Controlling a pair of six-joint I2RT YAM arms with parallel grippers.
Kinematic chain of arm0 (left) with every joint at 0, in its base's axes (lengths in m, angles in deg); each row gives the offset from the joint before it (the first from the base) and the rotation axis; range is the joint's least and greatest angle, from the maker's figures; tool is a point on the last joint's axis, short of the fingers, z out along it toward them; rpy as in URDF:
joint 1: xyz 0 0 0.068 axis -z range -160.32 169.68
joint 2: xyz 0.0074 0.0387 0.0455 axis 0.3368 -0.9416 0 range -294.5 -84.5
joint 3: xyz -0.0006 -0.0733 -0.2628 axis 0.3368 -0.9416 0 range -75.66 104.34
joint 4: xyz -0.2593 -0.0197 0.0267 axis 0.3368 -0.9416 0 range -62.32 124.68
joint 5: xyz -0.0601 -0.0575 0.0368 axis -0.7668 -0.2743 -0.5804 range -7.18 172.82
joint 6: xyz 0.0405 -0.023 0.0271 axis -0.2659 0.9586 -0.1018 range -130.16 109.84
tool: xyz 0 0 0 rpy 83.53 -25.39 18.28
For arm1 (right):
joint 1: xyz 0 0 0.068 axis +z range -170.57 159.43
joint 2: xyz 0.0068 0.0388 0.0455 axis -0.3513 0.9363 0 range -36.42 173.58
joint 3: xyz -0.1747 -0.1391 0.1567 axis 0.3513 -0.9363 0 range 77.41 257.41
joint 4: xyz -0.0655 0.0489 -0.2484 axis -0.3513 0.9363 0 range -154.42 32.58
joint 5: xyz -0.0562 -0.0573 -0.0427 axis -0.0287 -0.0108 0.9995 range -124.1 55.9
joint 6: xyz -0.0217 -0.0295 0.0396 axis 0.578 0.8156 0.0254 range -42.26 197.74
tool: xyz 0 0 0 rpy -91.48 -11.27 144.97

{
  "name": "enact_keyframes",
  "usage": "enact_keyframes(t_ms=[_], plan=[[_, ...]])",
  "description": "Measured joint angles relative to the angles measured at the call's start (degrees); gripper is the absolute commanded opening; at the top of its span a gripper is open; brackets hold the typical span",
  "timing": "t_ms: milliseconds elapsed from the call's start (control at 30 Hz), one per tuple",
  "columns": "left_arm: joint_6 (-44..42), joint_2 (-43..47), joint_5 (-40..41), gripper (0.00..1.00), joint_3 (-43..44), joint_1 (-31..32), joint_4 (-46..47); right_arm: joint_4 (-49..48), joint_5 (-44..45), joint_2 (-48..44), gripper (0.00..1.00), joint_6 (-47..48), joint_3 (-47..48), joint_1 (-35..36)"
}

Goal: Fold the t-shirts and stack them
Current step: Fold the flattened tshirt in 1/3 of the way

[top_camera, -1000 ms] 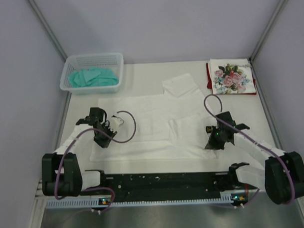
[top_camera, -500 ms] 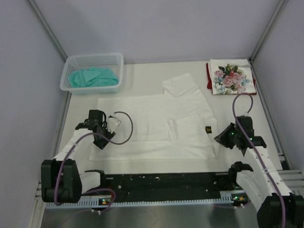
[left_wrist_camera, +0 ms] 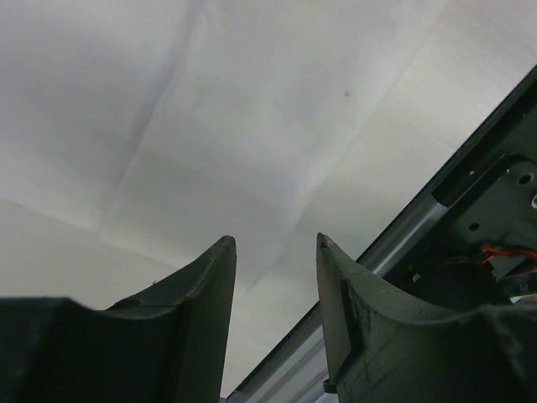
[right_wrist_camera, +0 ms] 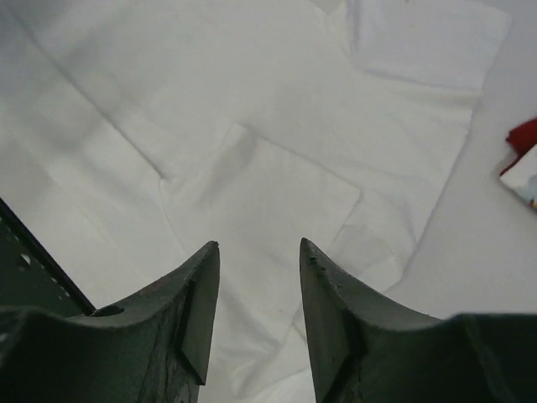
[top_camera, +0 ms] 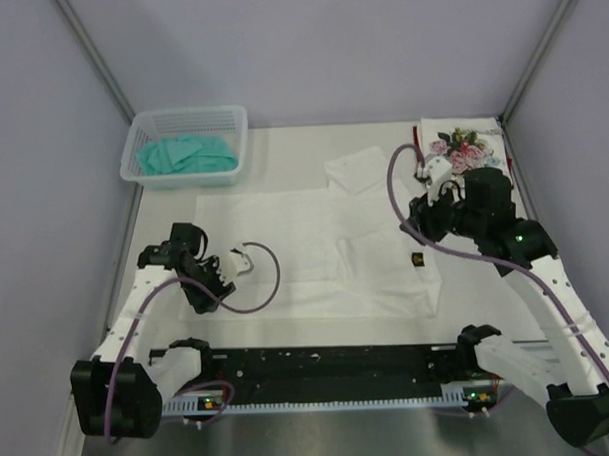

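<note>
Three shirts: one white shirt (top_camera: 315,250) spread flat on the table (top_camera: 282,151), one rose shirt (top_camera: 472,150) atop one red shirt (right_wrist_camera: 522,136) at far right. Two pairs, left jaws and right jaws, both partly open and empty, above the white shirt

basket (top_camera: 188,178) far left, rose-print shirt (top_camera: 466,148) far right

Holding the left gripper (left_wrist_camera: 275,245) low at the near left, fingers parted, gripping nothing. Reaching the right arm (top_camera: 549,281) toward the far right, right gripper (right_wrist_camera: 258,246) tilted well sideways, likewise parted and empty.
</note>
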Motion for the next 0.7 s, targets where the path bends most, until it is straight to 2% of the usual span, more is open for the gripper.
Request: enact_keyframes(t_ms=[133,267,400,567,633,700], plan=[[-7.08,2.56,2.29,0.52,-5.07,0.02,-1.25,4.74,-2.03,0.35,0.41,22.4,-2.93,7.61],[-12.04,2.58,7.06,0.52,-11.28,0.02,1.27,13.22,0.46,4.11,0.43,36.87,-11.56,20.17],[-13.73,1.97,9.42,0.45,-13.66,0.02,5.25,17.88,4.48,4.94,0.43,44.35,-21.05,24.22],[-14.36,1.97,9.14,0.31,-14.58,0.02,10.1,13.64,11.3,2.8,0.46,49.7,-28.89,24.87],[-14.43,1.97,8.83,0.26,-15.21,0.02,11.15,12.22,12.9,3.37,0.42,50.4,-29.66,25.29],[-14.84,1.97,8.5,0.17,-16.06,0.02,11.91,10.21,14.36,4.13,0.39,50.99,-30.56,26.14]])
